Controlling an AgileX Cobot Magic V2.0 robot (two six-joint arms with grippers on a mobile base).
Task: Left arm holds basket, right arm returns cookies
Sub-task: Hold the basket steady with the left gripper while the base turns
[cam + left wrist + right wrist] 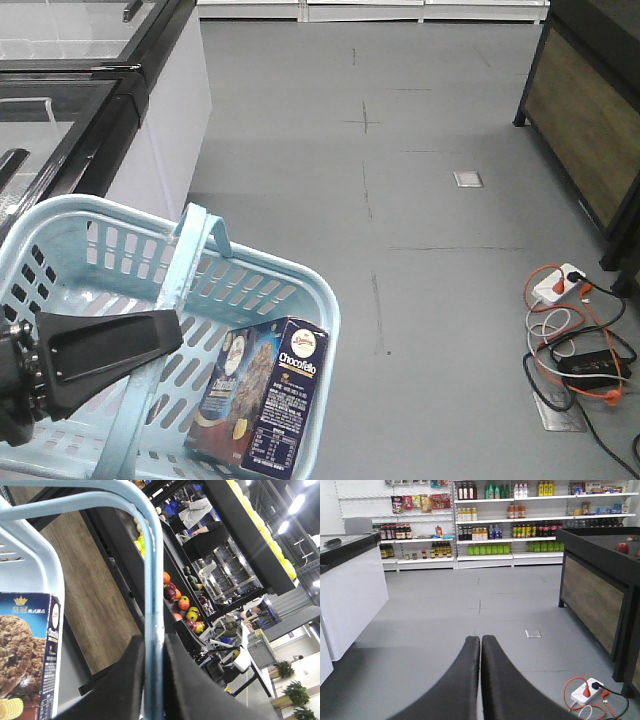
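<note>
Evidently we clamp the left end effector (153,641) on the basket handle (150,555), steadying the Danisa Chocofello box (266,396) beside it for the closed, empty right end effector (480,641).

A supermarket: shelves of bottled drinks (490,530), a fruit display (182,605), a shopping basket (318,290).

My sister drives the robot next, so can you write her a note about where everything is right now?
Left claw: shut on the handle of the basket.
Right claw: shut, holding nothing.
Cookies: upright inside the basket.
Done: the basket is held.
Left to do: the right arm probably has to lift the cookies out and put them back.
</note>
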